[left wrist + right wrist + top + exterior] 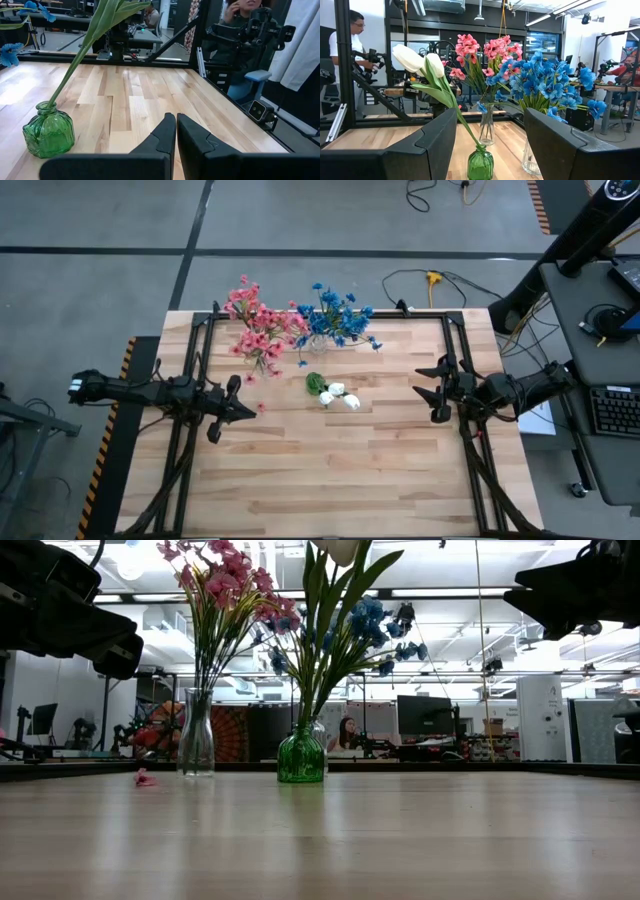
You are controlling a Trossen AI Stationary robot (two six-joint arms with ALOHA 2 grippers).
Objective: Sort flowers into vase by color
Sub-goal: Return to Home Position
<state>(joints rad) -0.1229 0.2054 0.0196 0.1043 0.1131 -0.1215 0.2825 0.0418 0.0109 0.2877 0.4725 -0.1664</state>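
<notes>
1. Our left tool (pixel 176 120) hangs over the left side of the worktop (pixel 330 480), fingers pressed together on nothing.
2. Our right tool (pixel 428 392) hangs over the right side, fingers half open and empty.
3. Between them, white flowers (pixel 340 394) lean from a green vase (pixel 315 383).
4. Farther back, pink flowers (pixel 258 330) fill a clear vase (pixel 196 735), and blue flowers (pixel 335 318) fill a second clear vase (pixel 318 343) just beside it.
5. A loose pink blossom (pixel 261 408) lies near the left tool.

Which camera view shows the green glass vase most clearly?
The left wrist view: the green vase stands close, whole and unblocked there. The low view shows the green vase whole but farther off; the right wrist view cuts off its bottom; the high view gives only its top from above.
</notes>
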